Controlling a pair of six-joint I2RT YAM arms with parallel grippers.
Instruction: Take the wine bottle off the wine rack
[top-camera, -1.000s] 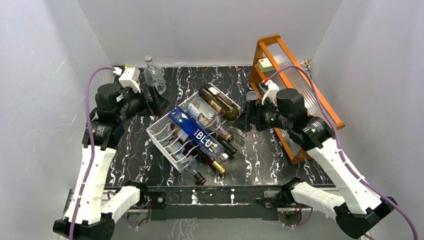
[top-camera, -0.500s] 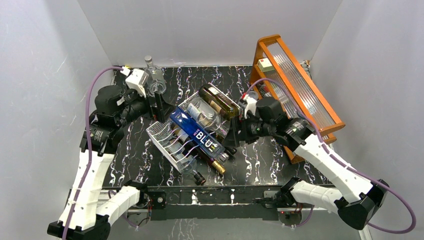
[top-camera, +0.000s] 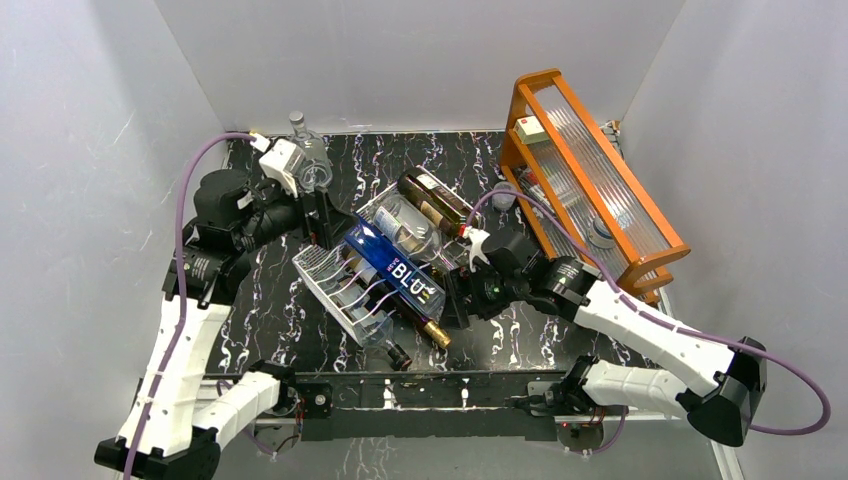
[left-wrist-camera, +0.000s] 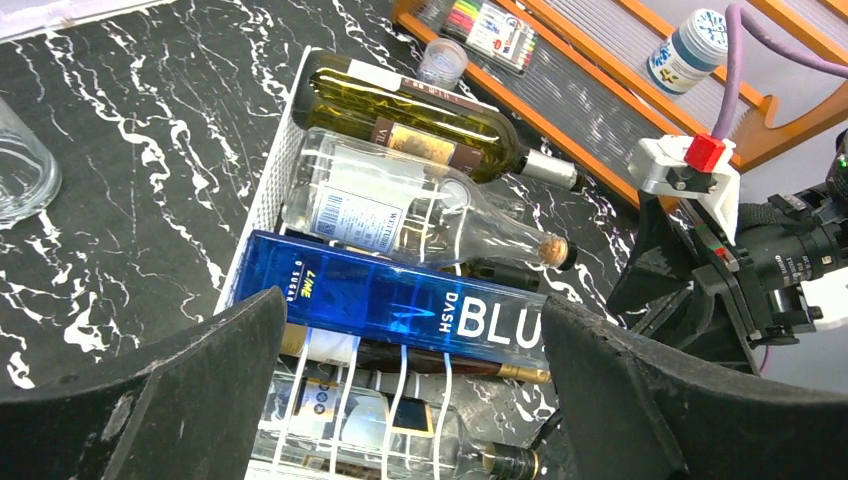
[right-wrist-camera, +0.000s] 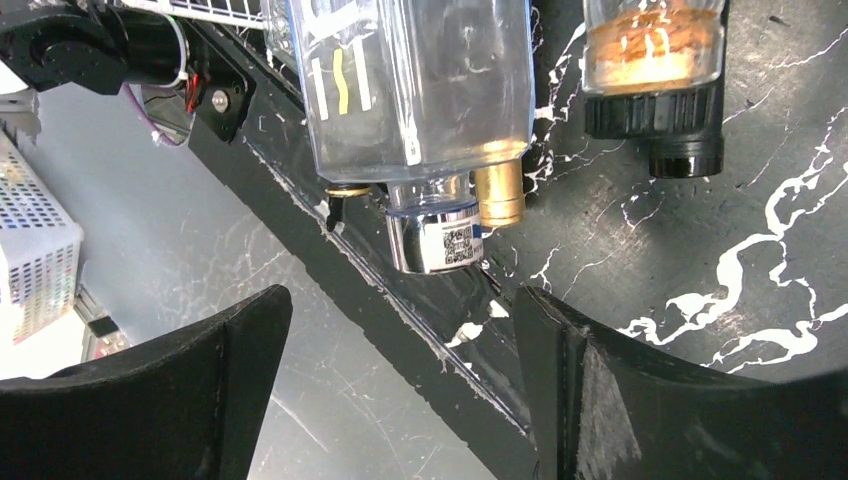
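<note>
The white wire wine rack (top-camera: 322, 268) lies slantwise mid-table with several bottles stacked in it. Topmost is a blue "BLU" bottle (top-camera: 394, 265); a dark green wine bottle (top-camera: 437, 203) and a clear one (top-camera: 405, 228) lie behind it. My left gripper (top-camera: 325, 213) hovers open at the rack's far-left side, framing the blue bottle (left-wrist-camera: 400, 300) and white wires (left-wrist-camera: 400, 375) in its wrist view. My right gripper (top-camera: 456, 292) is open at the necks' end, holding nothing. Its wrist view shows the blue bottle's silver cap (right-wrist-camera: 436, 240), a gold neck (right-wrist-camera: 498, 190) and a black cap (right-wrist-camera: 685, 150) just ahead of the fingers.
An orange wooden frame (top-camera: 590, 180) with ribbed clear panels leans at the right and holds a small white jar (left-wrist-camera: 690, 50). A clear glass bottle (top-camera: 308, 158) stands at the back left behind my left wrist. The table's near edge (right-wrist-camera: 330, 255) runs under my right gripper.
My right arm has swung from beside the orange frame leftward and nearer, down to the rack's neck end. My left gripper has edged right, closer to the rack.
</note>
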